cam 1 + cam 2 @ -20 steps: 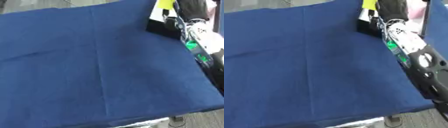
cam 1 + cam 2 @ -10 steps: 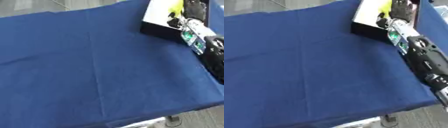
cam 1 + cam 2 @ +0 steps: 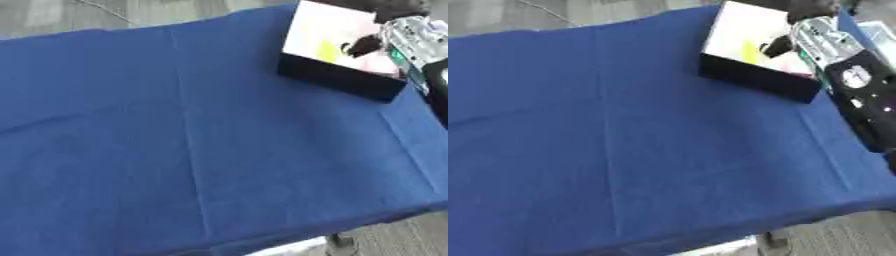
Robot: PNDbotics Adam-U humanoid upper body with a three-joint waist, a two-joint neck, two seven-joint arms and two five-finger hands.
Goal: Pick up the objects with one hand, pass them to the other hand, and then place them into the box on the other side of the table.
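Observation:
A black box (image 3: 337, 80) with a white inside stands at the table's far right. A yellow thing (image 3: 326, 50) lies inside it, and a pale pink thing (image 3: 381, 63) shows at the box's right end. My right hand (image 3: 360, 46) hangs over the box, just right of the yellow thing, too blurred to tell whether it touches it. The silver and black right forearm (image 3: 855, 85) comes in along the table's right edge. My left hand shows in neither view.
A blue cloth (image 3: 175, 150) covers the whole table, with creases running across it. The table's near edge runs along the bottom, with grey floor and a table leg (image 3: 337, 242) beyond the lower right corner.
My right hand has moved, so more of the box now shows. The yellow thing, earlier up beside my right hand, now lies inside the box.

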